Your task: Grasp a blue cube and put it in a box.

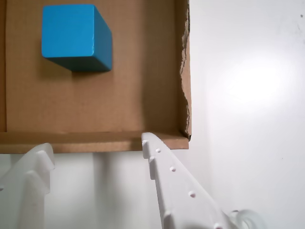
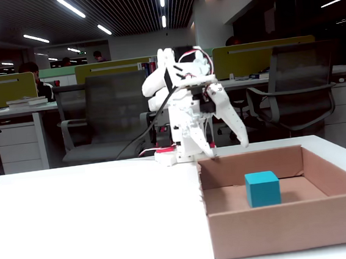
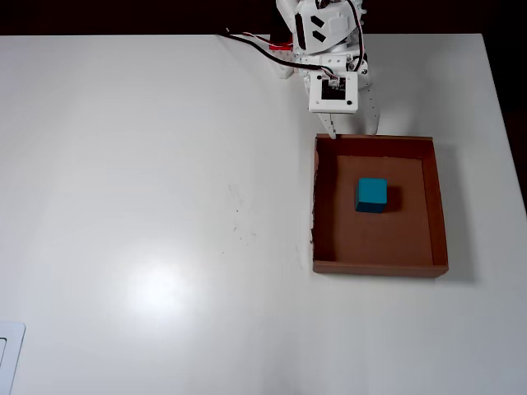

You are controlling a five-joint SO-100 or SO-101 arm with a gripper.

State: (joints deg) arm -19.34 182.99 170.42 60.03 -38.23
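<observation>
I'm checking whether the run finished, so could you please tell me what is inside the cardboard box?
Only the blue cube sits on the floor of the box, clear of the walls. The open gripper hangs outside. What the cube covers cannot be seen.

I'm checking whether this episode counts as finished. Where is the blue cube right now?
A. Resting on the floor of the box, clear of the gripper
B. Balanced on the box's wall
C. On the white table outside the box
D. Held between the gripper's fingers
A: the blue cube sits on the floor of the box, while the gripper is open and empty at the box's far edge.
</observation>
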